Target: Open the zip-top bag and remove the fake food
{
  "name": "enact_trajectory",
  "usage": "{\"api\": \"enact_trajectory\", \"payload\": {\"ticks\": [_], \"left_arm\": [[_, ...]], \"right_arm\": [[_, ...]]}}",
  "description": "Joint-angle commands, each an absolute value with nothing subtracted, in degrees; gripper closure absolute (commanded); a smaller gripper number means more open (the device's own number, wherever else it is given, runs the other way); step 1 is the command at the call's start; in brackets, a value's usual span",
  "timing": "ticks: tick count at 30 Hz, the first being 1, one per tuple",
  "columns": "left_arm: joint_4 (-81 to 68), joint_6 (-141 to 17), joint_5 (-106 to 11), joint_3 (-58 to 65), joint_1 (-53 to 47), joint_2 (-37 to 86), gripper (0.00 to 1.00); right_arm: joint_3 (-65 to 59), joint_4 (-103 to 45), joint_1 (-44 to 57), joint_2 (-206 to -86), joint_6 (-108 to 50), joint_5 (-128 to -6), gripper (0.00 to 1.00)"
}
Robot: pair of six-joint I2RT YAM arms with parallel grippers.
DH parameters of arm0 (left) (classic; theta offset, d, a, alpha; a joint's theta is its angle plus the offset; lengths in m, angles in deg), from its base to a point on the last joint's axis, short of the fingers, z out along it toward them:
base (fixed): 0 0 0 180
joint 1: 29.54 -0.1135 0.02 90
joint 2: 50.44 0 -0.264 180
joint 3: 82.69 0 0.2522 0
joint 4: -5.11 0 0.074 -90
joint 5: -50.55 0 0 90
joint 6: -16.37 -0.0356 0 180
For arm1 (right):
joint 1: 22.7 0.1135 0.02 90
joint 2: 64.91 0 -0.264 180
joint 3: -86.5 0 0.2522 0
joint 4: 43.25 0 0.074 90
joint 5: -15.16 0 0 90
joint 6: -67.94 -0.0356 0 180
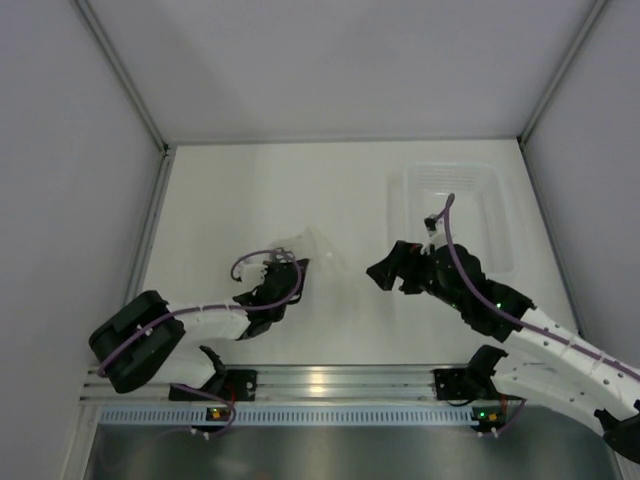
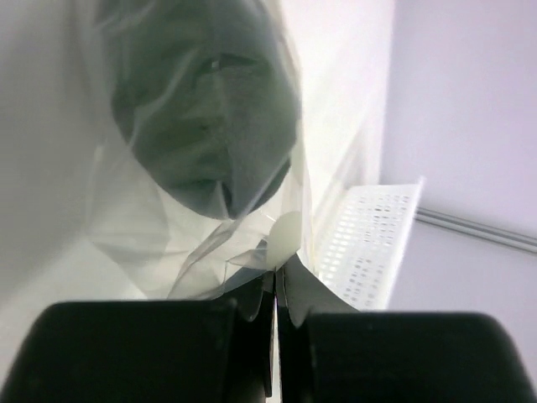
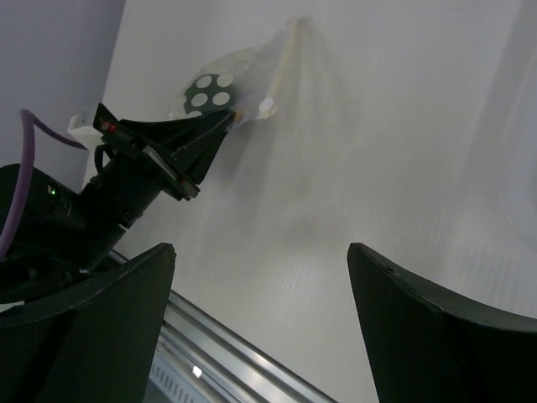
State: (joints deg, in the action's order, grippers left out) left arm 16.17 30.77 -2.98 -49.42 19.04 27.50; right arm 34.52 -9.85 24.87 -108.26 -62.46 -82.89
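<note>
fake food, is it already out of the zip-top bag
No, the left wrist view shows the dark green fake food behind the clear film of the zip-top bag, enclosed by it.

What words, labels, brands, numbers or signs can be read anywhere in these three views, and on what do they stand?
None: no text can be read in any of the three views.
The zip-top bag carries only white spots, no lettering.
The clear tray shows no label or marking.
The arms and the table rail show no legible print.
</note>
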Motion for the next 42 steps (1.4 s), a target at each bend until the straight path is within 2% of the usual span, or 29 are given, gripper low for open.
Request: {"api": "enact_trajectory", "payload": {"ticks": [1, 4, 8, 14, 16, 21, 22, 25, 29, 37, 42], "left_arm": [[16.49, 30.61, -3.15, -46.17, 19.06, 25.33, 1.00], [16.66, 31.05, -4.46, -44.15, 19.24, 25.94, 1.00], [17.45, 31.66, -5.79, -41.95, 19.94, 27.52, 1.00], [19.39, 27.28, -7.37, -38.52, 21.08, 29.37, 1.00], [19.48, 26.57, -5.80, -38.34, 22.40, 29.28, 1.00], [22.98, 21.14, -3.94, -38.86, 23.37, 28.58, 1.00], [24.38, 19.73, -4.20, -39.13, 23.37, 28.23, 1.00], [24.84, 17.34, -4.73, -39.57, 23.46, 25.86, 1.00], [24.84, 15.32, -4.03, -39.75, 23.46, 23.92, 1.00], [24.84, 13.74, -7.81, -38.78, 23.46, 23.66, 1.00], [24.66, 15.06, -8.07, -40.80, 23.46, 20.77, 1.00]], "right_arm": [[35.38, -16.28, 24.85, -107.98, -73.33, -80.56, 0.15], [39.15, -24.35, 24.85, -107.62, -82.48, -76.78, 0.17], [41.01, -28.16, 24.94, -108.41, -88.06, -76.24, 0.21], [35.48, -24.22, 24.85, -113.86, -85.60, -77.29, 0.23], [34.94, -24.57, 23.89, -115.18, -86.30, -76.25, 0.29], [33.46, -24.92, 19.85, -117.20, -87.10, -72.03, 0.28], [32.75, -24.57, 19.32, -117.99, -83.44, -71.41, 0.32], [29.84, -20.69, 16.69, -120.63, -80.24, -69.48, 0.26], [36.26, -32.20, 12.47, -121.59, -86.65, -60.53, 0.30], [30.56, -33.80, 11.84, -128.71, -80.08, -58.75, 0.31], [30.81, -36.43, 11.67, -128.28, -76.81, -60.33, 0.31]]}}
